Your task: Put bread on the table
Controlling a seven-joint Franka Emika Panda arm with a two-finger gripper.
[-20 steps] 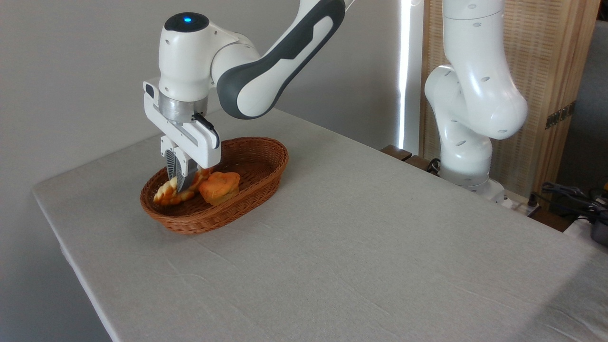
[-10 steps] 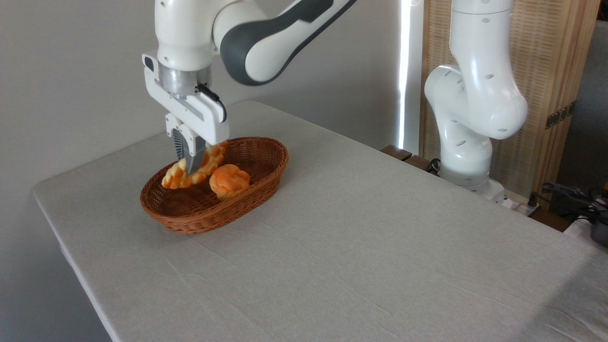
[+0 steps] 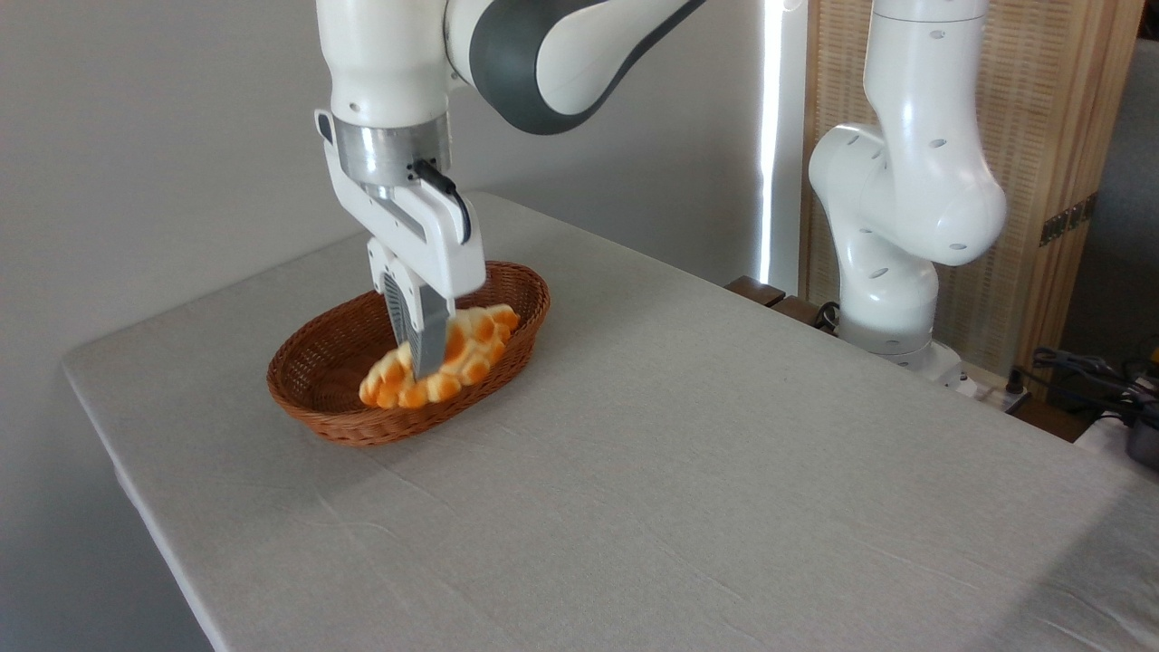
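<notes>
My claw (image 3: pixel 426 349) grips the bread (image 3: pixel 444 358) at its middle, above the basket (image 3: pixel 312 380). I should clear the rim, keep the loaf level, then lower onto bare table (image 3: pixel 688 471).

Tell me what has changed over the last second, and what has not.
The gripper, shut on the bread throughout, has lifted it but not yet clear of the basket and carried it rightward, toward the basket's near right rim. The round bun seen earlier is no longer visible, probably hidden behind the bread. The basket and the table have stayed put.
</notes>
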